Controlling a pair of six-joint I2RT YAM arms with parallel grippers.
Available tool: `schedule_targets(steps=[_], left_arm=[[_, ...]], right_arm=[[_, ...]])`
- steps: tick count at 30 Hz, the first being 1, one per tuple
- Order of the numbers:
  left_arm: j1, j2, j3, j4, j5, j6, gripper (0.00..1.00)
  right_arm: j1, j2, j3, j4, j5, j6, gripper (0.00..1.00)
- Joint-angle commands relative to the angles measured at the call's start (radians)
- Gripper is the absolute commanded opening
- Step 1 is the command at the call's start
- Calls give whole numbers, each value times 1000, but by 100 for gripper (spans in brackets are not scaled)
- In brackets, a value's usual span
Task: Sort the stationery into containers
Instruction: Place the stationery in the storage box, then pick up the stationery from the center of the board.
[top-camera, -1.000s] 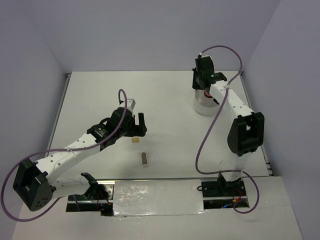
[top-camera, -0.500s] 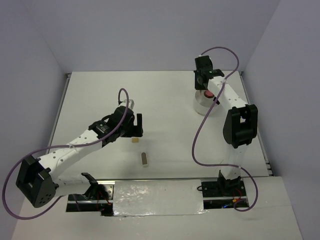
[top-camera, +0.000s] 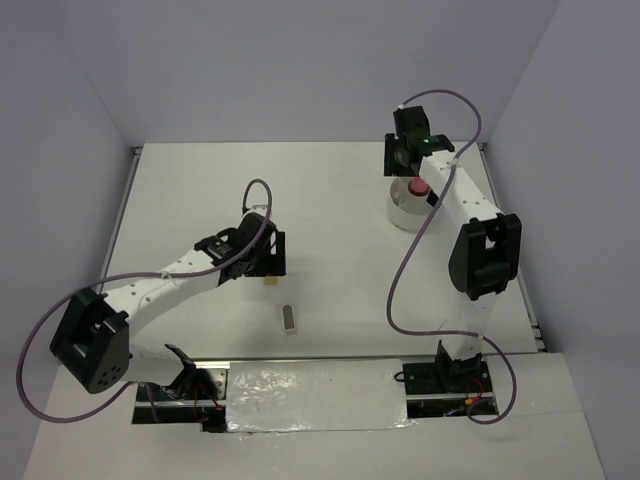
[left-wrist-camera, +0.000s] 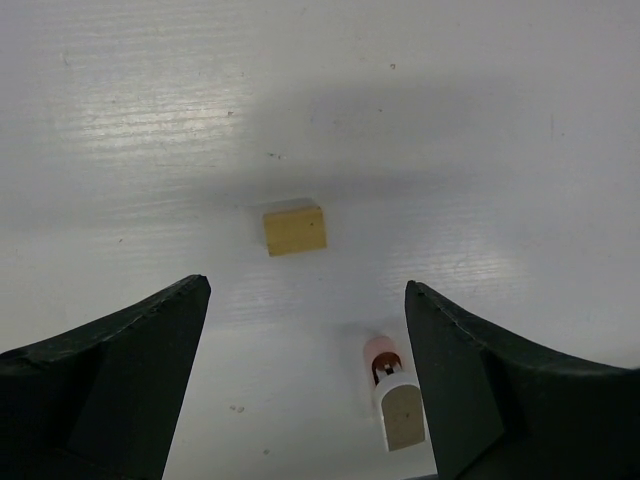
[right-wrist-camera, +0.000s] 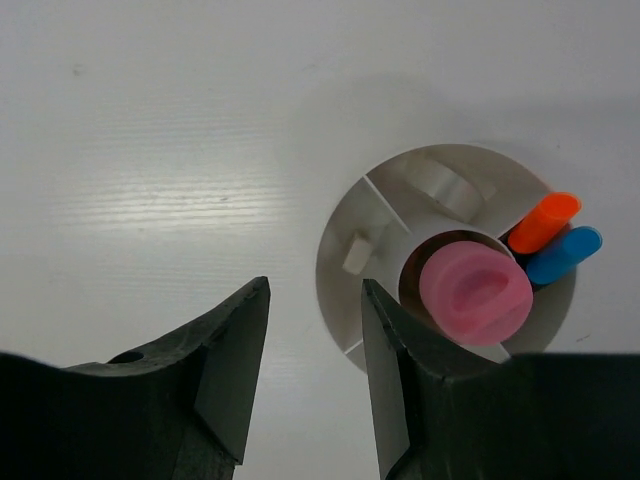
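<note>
A tan block (top-camera: 270, 283) lies on the white table just in front of my left gripper (top-camera: 275, 256). In the left wrist view the gripper (left-wrist-camera: 305, 290) is open and empty, with the tan block (left-wrist-camera: 295, 228) just beyond the fingertips. A small grey-white piece with an orange-tinted end (left-wrist-camera: 393, 395) lies nearer (top-camera: 290, 318). The white divided dish (top-camera: 403, 214) holds a pink tube (right-wrist-camera: 475, 292), orange-capped (right-wrist-camera: 545, 222) and blue-capped (right-wrist-camera: 565, 255) markers, a clear tape ring (right-wrist-camera: 445, 185) and a small pale block (right-wrist-camera: 357, 253). My right gripper (right-wrist-camera: 315, 287) is open and empty above the dish's left rim (right-wrist-camera: 340, 225).
Grey walls close in the table at the back and both sides. A metal rail (top-camera: 122, 215) runs along the left edge. Purple cables loop off both arms.
My left arm has swung and brought its gripper lower, up to the tan block. My right gripper has shifted a little over the dish, and the pink tube still shows.
</note>
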Motion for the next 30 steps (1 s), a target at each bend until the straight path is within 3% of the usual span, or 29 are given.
schedule_targets(steps=[1,10,16,19,20,22,23,24,28,30], left_arm=[[2,64,21,29,-21,-13,91],[-1,231,-25,104,-38,-28,82],[-7,308,-20,130,-63,-46,75],[-17,340,-14,137,-58,-54,58],[-20,345,-14,135,-55,-63,47],[-27,346,-15,134,-45,-71,39],[-30,340,-20,138,-37,-78,26],[-33,322,-29,140,-22,-83,21],[-37,239,-66,184,38,-89,9],[-44,161,-98,286,96,-31,1]], right_arm=[[10,-130,67,-18,-84,37,50],[63,-343,-146,38,-328,128,51],[96,-445,-241,55,-345,142,51],[102,-472,-255,49,-347,148,51],[102,-478,-256,46,-348,151,51],[102,-498,-268,48,-360,163,51],[102,-502,-273,51,-377,168,52],[102,-507,-282,57,-386,171,52],[99,-506,-284,51,-423,188,53],[99,-496,-284,60,-492,214,54]])
